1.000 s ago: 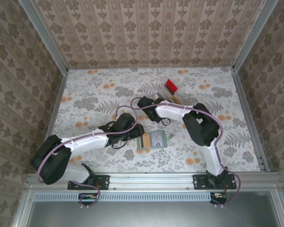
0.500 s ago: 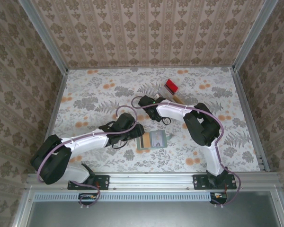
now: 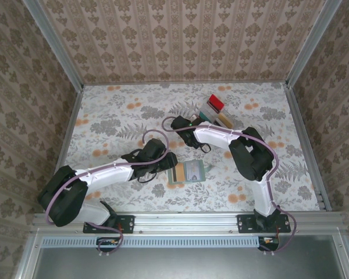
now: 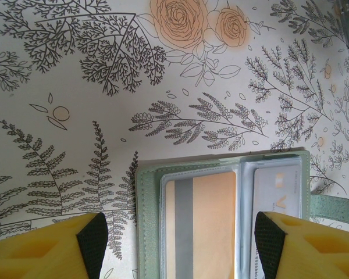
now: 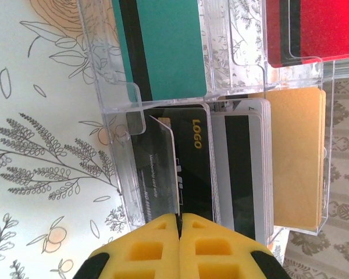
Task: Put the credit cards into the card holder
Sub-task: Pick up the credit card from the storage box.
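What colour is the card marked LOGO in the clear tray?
Black card with gold lettering; right wrist view shows it best.

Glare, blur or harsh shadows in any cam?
Right wrist: clear plastic compartmented tray glints along its edges, LOGO print on dark plastic card legible. Left wrist: sage-green folding wallet sharp, no strong glare. Top external: even light, soft shadows on floral tablecloth.

Place: a robot test cell in a lab, dressed up to look like a home
Walls: wallpaper panels [image 3: 180, 40] with a damask print on three sides
Frame: bare aluminium posts [image 3: 52, 43] at the corners, an aluminium rail [image 3: 186, 220] along the near edge
Table: floral cover [image 3: 122, 110], boxed in by the panels
Rig: left arm [image 3: 104, 173] and right arm [image 3: 215, 135] bolted to the rail, cables [image 3: 273, 163] running along them
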Available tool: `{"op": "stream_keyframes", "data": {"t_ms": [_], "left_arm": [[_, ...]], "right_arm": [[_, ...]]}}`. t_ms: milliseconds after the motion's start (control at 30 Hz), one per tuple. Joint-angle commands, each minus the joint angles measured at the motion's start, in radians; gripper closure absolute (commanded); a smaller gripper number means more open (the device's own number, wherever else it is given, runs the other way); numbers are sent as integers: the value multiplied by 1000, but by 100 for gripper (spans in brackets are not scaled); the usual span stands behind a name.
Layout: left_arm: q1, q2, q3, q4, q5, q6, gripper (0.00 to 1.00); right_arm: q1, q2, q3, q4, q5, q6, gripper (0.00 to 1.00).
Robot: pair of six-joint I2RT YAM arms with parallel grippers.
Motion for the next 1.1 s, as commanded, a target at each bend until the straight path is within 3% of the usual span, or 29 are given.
{"op": "stream_keyframes", "data": {"t_ms": [0, 500, 667, 900, 1067], "left_arm": [[9, 5, 18, 7, 7, -2, 29], [10, -14, 38, -2, 8, -2, 29], [12, -28, 51, -10, 8, 1, 29], [23, -67, 51, 17, 41, -14, 29], [79, -104, -6, 219, 181, -82, 20]], "right_arm": [[-8, -54, 36, -80, -46, 36, 98], [-8, -214, 76, -202, -187, 180, 100], [-13, -291, 83, -224, -314, 274, 100], [-92, -517, -107, -19, -796, 459, 100], [-173, -627, -271, 184, -1162, 573, 100]]}}
